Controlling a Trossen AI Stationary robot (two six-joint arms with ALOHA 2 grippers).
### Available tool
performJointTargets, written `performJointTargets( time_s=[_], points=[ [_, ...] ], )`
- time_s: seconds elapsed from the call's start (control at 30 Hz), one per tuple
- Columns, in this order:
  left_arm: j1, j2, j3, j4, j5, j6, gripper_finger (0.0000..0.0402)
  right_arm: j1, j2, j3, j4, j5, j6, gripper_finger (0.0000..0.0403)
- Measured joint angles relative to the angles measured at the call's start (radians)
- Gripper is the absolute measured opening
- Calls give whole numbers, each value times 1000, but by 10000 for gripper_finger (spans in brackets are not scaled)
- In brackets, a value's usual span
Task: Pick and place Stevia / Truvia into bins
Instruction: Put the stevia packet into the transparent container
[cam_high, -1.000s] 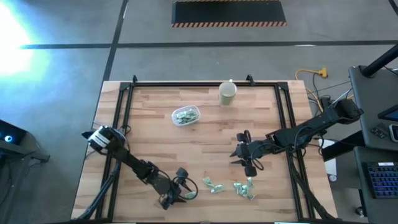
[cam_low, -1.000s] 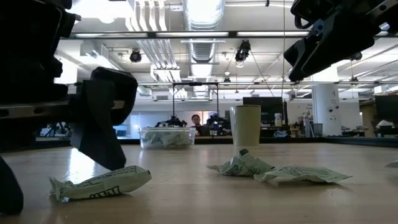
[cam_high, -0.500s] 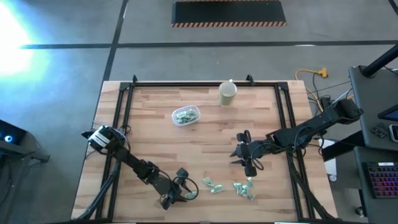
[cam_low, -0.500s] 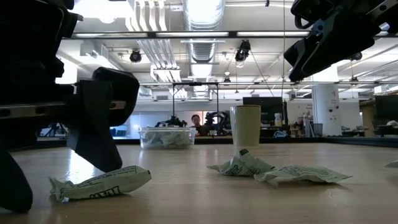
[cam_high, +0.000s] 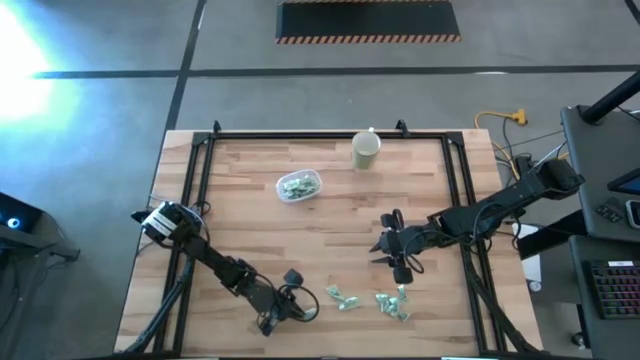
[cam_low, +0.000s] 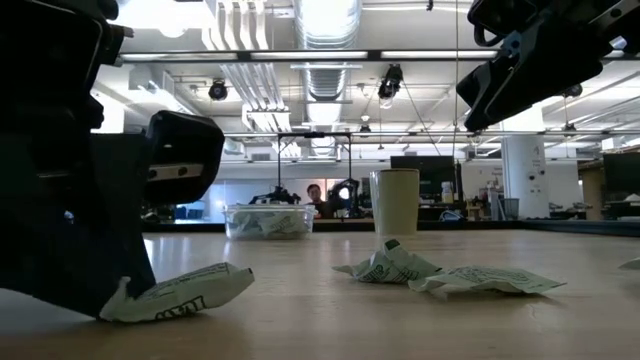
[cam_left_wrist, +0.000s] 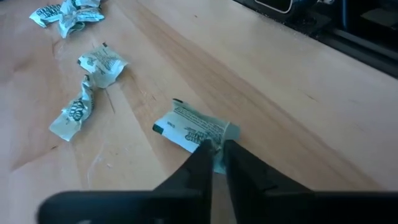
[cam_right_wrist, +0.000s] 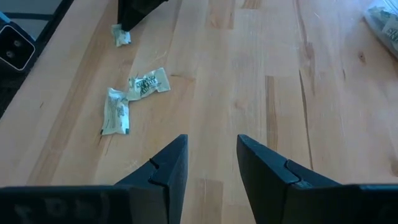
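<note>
One sachet is pinched by the left gripper.

Place: a robotics lab or open workshop hall.
Ceiling: bare ducts and pipes run overhead, top centre of the low view.
Floor: grey concrete with a hazard-striped mat, top centre of the high view.
Bench: a wooden table in a black frame.
Background: a person sits mid-frame, apparently at a desk with equipment.
Right edge: a keyboard.
</note>
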Motion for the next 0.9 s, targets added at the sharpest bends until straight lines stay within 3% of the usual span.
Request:
performJointTargets(
  time_s=[0.1,0.37,0.73,0.9],
  points=[
    [1,0,0,0,-6,18,4,0,0,0,0,0,0,127],
    [4,-18,-3,-20,-41,23,1,0,0,-9,0,1,0,127],
    [4,-142,-6,-160,-229,62,0,-1,0,-15,0,19,0,127],
    [22,-242,-7,-339,-372,75,0,-1,0,-15,1,19,0,127]
  ],
)
